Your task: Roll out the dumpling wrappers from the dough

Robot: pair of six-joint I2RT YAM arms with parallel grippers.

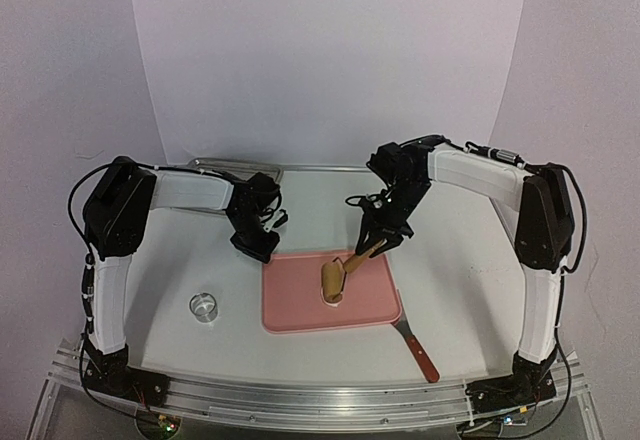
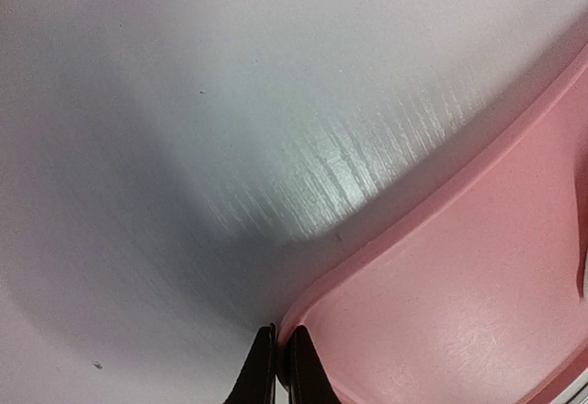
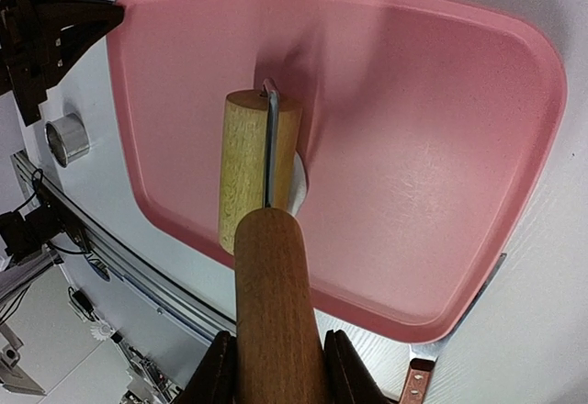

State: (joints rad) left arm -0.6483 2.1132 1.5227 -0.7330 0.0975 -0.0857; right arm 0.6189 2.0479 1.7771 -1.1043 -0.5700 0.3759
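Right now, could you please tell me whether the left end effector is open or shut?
Shut: the left end effector shows its two dark fingers pressed together, right beside the corner of the pink tray.

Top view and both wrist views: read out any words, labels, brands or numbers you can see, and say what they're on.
None can be read.
The pink tray, the rolling pin, the metal ring cutter and the spatula show no lettering, and nothing else in view carries legible text.
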